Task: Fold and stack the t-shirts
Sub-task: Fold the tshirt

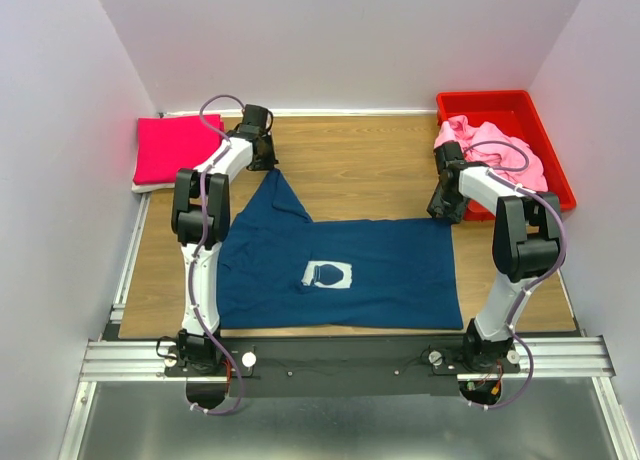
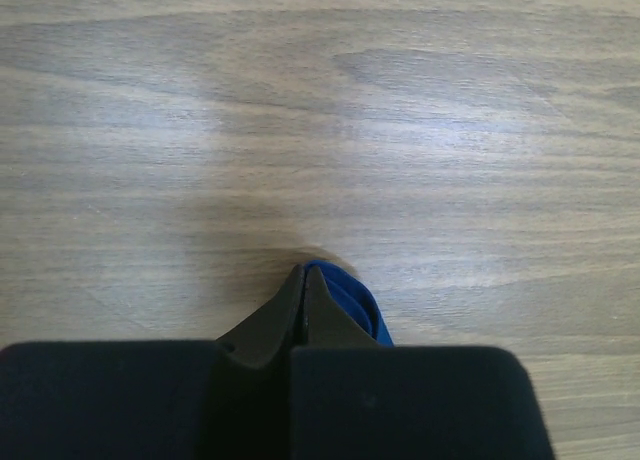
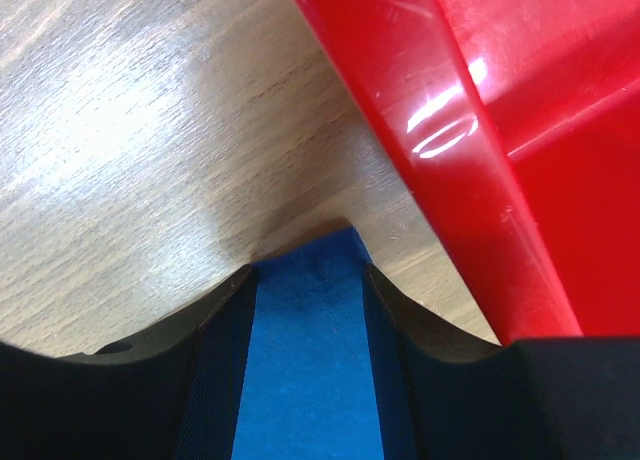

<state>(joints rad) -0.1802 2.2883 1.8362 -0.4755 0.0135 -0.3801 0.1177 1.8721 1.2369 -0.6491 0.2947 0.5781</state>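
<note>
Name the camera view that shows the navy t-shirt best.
Top external: the whole navy t-shirt lies spread, white print up. Left wrist shows only a blue fold pinched in the shut left fingers; right wrist shows just a corner between the open right fingers.

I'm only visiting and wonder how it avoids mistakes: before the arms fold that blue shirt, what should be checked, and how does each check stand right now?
1. Left gripper holds the navy t-shirt's corner: ok, shut on cloth.
2. Right gripper holds the other far corner: not ok, jaws open, cloth only lies between them.
3. Right gripper clear of the red bin: cannot tell, its wall is very near.
4. Navy t-shirt body flat, print up: ok.
5. Folded magenta t-shirt out of the way: ok, far left corner.
6. Light pink t-shirt out of the way: ok, in the bin.
</note>
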